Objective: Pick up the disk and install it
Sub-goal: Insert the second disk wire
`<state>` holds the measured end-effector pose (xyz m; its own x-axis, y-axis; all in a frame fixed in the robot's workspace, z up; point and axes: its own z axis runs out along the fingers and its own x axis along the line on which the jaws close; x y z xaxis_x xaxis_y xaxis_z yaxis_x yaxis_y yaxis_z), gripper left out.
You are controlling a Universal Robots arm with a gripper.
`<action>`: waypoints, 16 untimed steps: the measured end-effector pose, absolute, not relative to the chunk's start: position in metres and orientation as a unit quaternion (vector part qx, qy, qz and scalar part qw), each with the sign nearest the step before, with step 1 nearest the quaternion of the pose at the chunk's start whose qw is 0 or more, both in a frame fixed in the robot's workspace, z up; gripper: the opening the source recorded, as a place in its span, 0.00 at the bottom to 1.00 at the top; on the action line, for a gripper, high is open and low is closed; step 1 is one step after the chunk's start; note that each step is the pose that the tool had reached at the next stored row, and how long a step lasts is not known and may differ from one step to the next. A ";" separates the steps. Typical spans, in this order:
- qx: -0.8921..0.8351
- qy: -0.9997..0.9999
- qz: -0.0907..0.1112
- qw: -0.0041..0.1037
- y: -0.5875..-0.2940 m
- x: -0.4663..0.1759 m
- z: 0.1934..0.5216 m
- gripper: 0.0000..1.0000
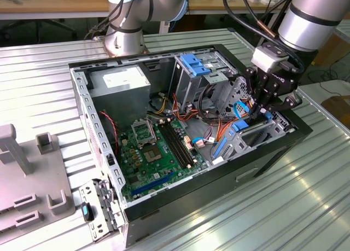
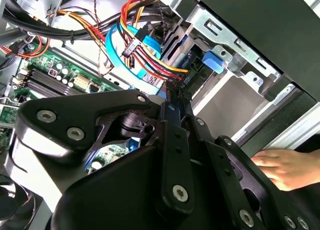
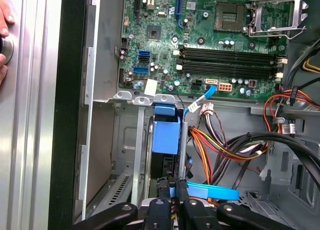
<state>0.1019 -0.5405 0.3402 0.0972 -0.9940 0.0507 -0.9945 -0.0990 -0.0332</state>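
The disk (image 3: 165, 135) stands on edge in the drive bay (image 3: 127, 155) at the front of the open computer case (image 1: 219, 177). Its bright blue carrier frame and dark body show in the first wrist view. My gripper (image 3: 172, 188) is shut on the disk's near end, with the black fingers (image 3: 183, 192) pinching it from both sides. In the exterior view the gripper (image 1: 257, 117) reaches down into the case at the exterior view's right, and the disk's blue frame (image 1: 239, 125) shows just below it. In the second wrist view the gripper (image 2: 172, 97) points at the bay.
Orange, red and black cables (image 3: 225, 145) and a blue flat cable (image 3: 212, 194) run close beside the bay. The motherboard (image 1: 158, 152), the power supply (image 1: 120, 81) and a grey drive cage with a blue latch (image 1: 194, 65) fill the case. A person's hand (image 2: 285, 167) rests outside the case wall.
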 end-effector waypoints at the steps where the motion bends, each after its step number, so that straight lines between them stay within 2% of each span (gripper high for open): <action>1: 0.741 -0.671 0.030 0.005 -0.541 0.102 0.339 0.16; 12: 0.741 -0.671 0.032 0.008 -0.544 0.102 0.338 0.16; 16: 0.741 -0.671 0.030 0.005 -0.543 0.102 0.335 0.16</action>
<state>0.1018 -0.5427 0.3348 0.0971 -0.9939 0.0517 -0.9945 -0.0989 -0.0332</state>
